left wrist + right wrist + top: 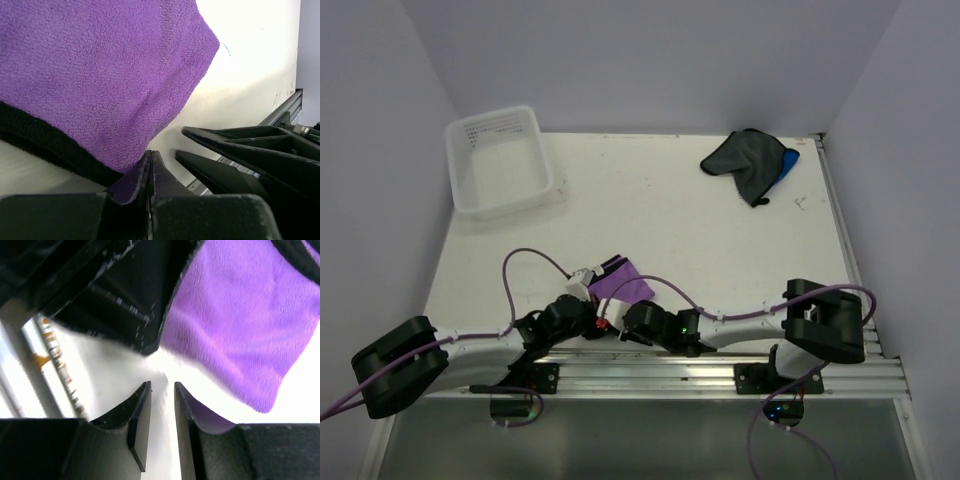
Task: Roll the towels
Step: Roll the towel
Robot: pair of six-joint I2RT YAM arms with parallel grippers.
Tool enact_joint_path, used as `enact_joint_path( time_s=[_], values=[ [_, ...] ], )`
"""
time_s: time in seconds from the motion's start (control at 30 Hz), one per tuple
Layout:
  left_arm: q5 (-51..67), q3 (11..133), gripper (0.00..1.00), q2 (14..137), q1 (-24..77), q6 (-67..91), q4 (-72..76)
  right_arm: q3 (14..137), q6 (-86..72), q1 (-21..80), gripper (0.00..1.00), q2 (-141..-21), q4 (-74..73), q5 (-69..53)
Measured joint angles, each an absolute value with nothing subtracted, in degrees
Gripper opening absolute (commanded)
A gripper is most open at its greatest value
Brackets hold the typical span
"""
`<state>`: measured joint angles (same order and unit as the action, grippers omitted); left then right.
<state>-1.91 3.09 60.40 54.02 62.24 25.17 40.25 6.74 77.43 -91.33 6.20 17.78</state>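
Purple towel (625,282) lies flat, well nearer the arm bases than the tub (508,203) and off to its right. It has dark edging along one side. Left gripper (150,162) is fully closed with its tips at that edge; can't tell if cloth is pinched. Right gripper (162,390) is slightly apart with nothing between the jaws, just beside the towel. Grey towel (742,160) is crumpled, about level with the tub and well to its right. Blue towel (789,162) touches its right side, mostly covered.

Pale, perhaps clear tub (500,165), far-left on table (660,220)
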Motion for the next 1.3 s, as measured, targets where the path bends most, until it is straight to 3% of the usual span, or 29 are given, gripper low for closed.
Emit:
enact_joint_path(
  time_s=[0.13, 0.27, 0.43, 0.47, 0.57, 0.63, 0.67, 0.77, 0.97, 1.13, 1.3],
  values=[
    [-1.85, 3.09, 0.00, 60.31, 54.02, 62.17, 25.02, 38.96, 3.14, 76.93, 0.39, -84.16, 2.79, 15.44],
    [-1.08, 3.01, 0.02, 57.19, 54.02, 61.30, 24.18, 38.13, -4.62, 73.76, 0.39, -76.40, 1.26, 14.83],
    [-1.02, 3.01, 0.21, 44.82, 54.04, 58.48, 17.87, 33.69, -19.00, 65.69, 0.43, -72.62, 3.01, 12.12],
    [-1.65, 3.25, 0.31, 41.56, 54.06, 57.56, 15.42, 32.71, -22.06, 64.88, 0.44, -72.73, 3.16, 11.88],
    [-3.88, 5.45, 0.41, 36.27, 54.08, 54.98, 10.33, 30.04, -31.66, 64.47, 0.51, -72.86, 4.38, 10.90],
    [-5.87, 7.62, 0.41, 36.34, 54.08, 53.08, 9.10, 28.53, -37.58, 64.49, 0.52, -72.86, 6.17, 11.03],
    [-6.79, 8.40, 0.33, 37.50, 54.06, 52.18, 9.23, 27.57, -40.75, 64.45, 0.52, -72.86, 7.64, 11.14],
    [-8.73, 9.45, 0.24, 44.18, 53.76, 49.25, 10.41, 23.64, -49.50, 64.42, 0.52, -72.88, 13.89, 12.51],
    [-9.17, 9.54, 0.21, 56.18, 49.36, 45.58, 12.23, 20.53, -62.02, 64.36, 0.52, -76.79, 21.32, 15.68],
    [-8.16, 9.54, 0.20, 59.27, 44.12, 43.48, 15.88, 20.53, -66.06, 64.31, 0.53, -80.55, 28.16, 17.08],
    [-5.34, 9.34, 0.11, 62.83, 43.77, 43.03, 20.18, 20.80, -68.73, 64.16, 0.53, -85.45, 34.94, 17.17]
  ],
)
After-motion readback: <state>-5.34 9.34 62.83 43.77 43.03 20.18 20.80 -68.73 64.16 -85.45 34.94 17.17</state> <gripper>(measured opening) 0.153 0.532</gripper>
